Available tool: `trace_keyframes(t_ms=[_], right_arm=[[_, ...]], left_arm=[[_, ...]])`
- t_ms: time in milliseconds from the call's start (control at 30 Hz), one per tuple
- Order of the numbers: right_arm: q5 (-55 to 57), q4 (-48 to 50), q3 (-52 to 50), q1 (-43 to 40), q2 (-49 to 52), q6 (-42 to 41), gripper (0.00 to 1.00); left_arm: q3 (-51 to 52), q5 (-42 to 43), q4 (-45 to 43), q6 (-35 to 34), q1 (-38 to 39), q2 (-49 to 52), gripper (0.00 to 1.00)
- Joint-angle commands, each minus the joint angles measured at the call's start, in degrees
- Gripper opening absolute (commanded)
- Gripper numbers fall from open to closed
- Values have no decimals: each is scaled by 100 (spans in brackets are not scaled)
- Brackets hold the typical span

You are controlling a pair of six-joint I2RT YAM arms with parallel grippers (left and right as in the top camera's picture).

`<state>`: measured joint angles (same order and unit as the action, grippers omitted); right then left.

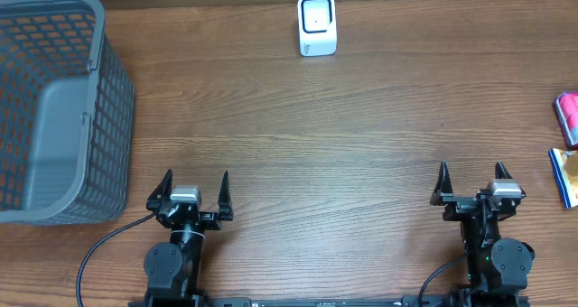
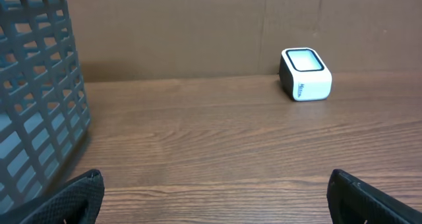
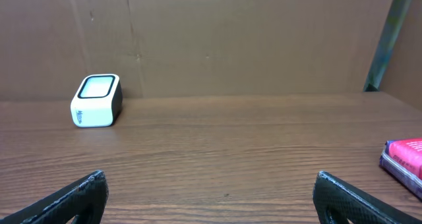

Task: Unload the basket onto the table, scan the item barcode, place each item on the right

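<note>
A small white barcode scanner [image 1: 317,24] with a dark-rimmed window stands at the far middle of the wooden table; it also shows as the scanner [image 2: 304,74] in the left wrist view and the scanner [image 3: 96,100] in the right wrist view. A pink packet [image 1: 569,117] and a blue-and-yellow packet [image 1: 566,174] lie at the right edge; the pink packet [image 3: 405,159] shows in the right wrist view. My left gripper [image 1: 192,190] sits open near the front left. My right gripper [image 1: 471,180] sits open near the front right. Neither holds anything.
A large grey plastic basket [image 1: 54,108] fills the far left of the table, its mesh wall [image 2: 36,99] close on the left of my left gripper. A brown wall stands behind the scanner.
</note>
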<state>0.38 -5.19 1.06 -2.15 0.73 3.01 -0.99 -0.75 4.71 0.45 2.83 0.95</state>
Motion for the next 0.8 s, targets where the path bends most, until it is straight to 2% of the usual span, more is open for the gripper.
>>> trace_keyframes(t_ms=[0, 267, 600, 767], right_arm=[[-2, 35, -61, 33, -57, 4, 100], [-2, 35, -61, 33, -57, 4, 100], [-2, 35, -61, 33, -57, 4, 100], [-2, 35, -61, 33, -57, 4, 100]], left_arm=[[68, -118, -13, 192, -61, -79, 100], [68, -157, -13, 205, -61, -79, 100], [74, -422, -33, -470, -262, -66, 100], [74, -459, -42, -501, -258, -66, 100]])
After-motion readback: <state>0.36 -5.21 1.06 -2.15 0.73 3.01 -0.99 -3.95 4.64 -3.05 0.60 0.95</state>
